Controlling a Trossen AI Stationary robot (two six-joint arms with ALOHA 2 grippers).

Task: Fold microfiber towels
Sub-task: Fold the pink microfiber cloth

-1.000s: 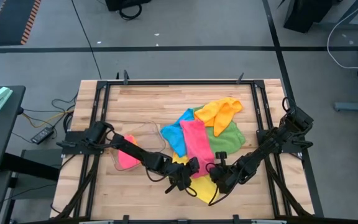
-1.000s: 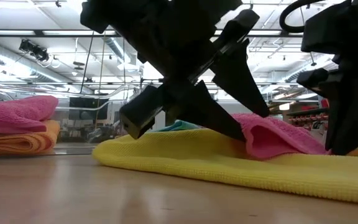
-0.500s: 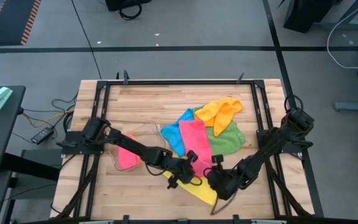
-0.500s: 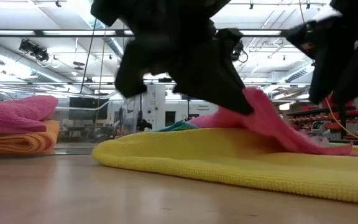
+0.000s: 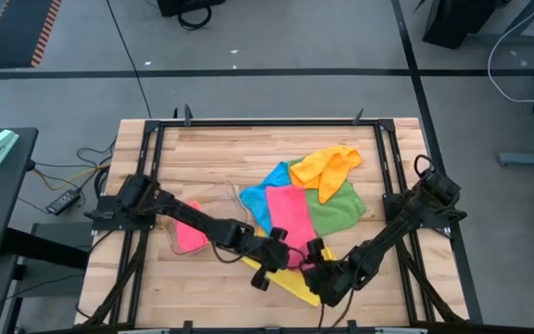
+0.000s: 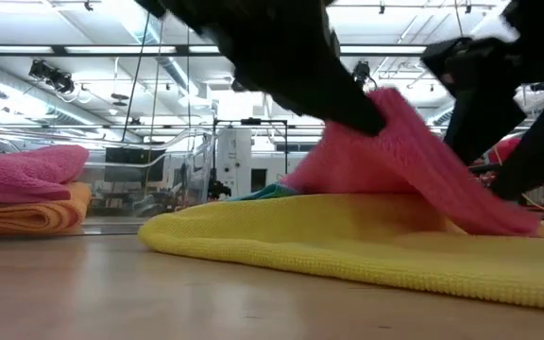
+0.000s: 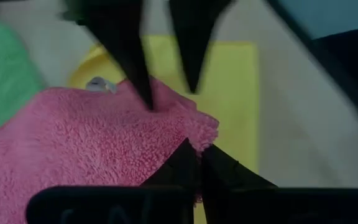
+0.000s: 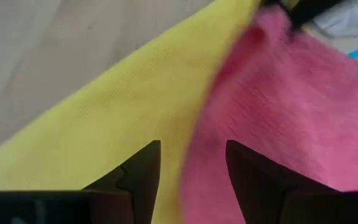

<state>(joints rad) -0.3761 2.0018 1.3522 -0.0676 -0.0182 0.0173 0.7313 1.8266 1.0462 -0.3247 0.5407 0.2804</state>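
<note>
Done: we see a folded pink towel [image 5: 189,237] in the tray [image 5: 213,197], centre-left.
Now: our left claw [image 5: 280,249] is clamped on the loose pink towel [image 5: 290,209]; right claw [image 5: 315,269] apart.
Left: we judge five unfolded.

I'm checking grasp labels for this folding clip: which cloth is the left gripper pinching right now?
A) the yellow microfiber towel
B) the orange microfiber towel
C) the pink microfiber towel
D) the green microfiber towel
C: in the left wrist view, the left gripper is shut on the edge of the pink microfiber towel, lifting it off the yellow microfiber towel.
</note>
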